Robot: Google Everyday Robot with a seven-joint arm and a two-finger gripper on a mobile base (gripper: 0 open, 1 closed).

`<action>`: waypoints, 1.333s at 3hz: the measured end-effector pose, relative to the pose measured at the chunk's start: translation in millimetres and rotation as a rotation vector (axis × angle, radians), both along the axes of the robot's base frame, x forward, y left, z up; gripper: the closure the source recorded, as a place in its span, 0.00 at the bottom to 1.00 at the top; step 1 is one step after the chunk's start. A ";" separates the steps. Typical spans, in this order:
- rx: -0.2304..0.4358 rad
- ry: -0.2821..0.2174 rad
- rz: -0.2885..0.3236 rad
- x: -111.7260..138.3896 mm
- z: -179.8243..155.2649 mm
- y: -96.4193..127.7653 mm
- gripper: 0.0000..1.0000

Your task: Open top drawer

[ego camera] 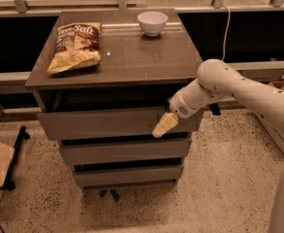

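Grey-brown and handleless, the top drawer (pixel 102 124) sits just under the counter (pixel 132 57), its front proud of the two lower drawer fronts (pixel 124 151). My end effector (pixel 165 125) is at its right end; clenched or released, I cannot tell. I'd pull straight out, slowly, so the off-centre hold doesn't rack it.

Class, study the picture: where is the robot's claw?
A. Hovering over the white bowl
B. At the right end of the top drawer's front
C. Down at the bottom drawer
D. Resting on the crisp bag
B: the claw is at the right end of the front of the wide, glossy grey-brown top drawer, below the grey-brown cabinet top where the small white bowl and the brown-and-yellow crisp bag lie.
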State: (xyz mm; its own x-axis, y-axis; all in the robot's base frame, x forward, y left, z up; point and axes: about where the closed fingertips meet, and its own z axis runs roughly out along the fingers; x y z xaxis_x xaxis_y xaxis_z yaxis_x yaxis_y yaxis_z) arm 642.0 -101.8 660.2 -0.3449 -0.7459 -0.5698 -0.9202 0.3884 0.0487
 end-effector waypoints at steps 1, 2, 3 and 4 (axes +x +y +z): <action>-0.016 0.022 0.020 -5.8 -2.4 -0.2 0.41; -0.016 0.022 0.020 -5.8 1.8 -0.2 0.65; -0.016 0.022 0.020 -5.8 8.4 -0.2 0.87; -0.016 0.022 0.020 -5.8 9.7 -0.2 1.00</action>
